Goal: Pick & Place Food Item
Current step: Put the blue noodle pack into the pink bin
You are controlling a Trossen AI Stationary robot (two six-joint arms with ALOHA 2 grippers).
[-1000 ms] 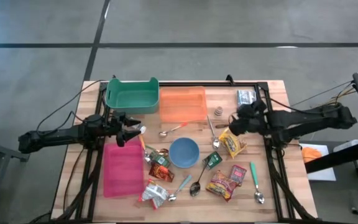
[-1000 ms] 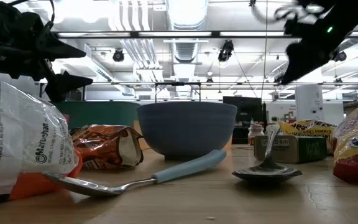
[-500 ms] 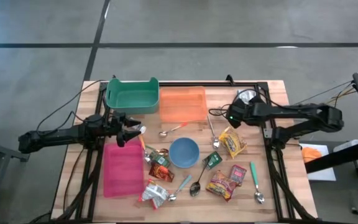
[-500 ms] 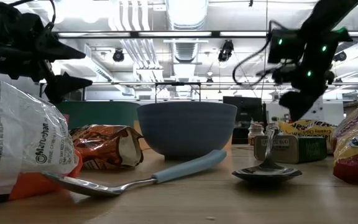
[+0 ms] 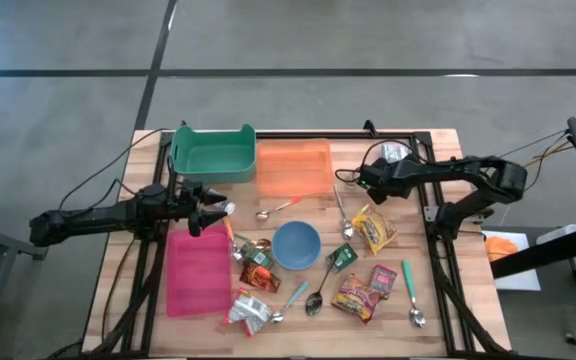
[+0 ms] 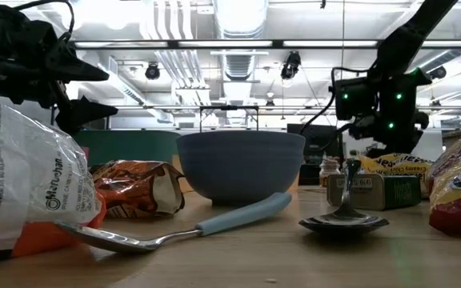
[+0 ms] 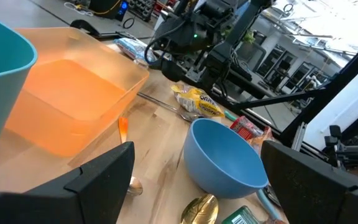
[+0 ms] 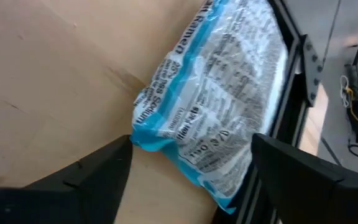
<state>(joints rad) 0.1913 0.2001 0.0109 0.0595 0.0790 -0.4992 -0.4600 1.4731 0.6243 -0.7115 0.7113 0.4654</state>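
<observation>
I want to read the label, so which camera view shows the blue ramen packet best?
The right wrist view: the blue ramen packet fills it, print visible. The high view shows only part of it behind the right arm; the left wrist view shows it small; the low view does not show it.

From above, the right tool [image 5: 361, 180] covers whatever sits under it, and the ramen packet [image 5: 396, 152] behind it is partly hidden by the arm. In the right wrist view the ramen packet [image 8: 219, 93] runs off the frame's edge, its small print unreadable. At tabletop level, a white snack bag [image 6: 26, 180] is cut off, and the left tool [image 6: 74, 88] is a dark silhouette.
</observation>
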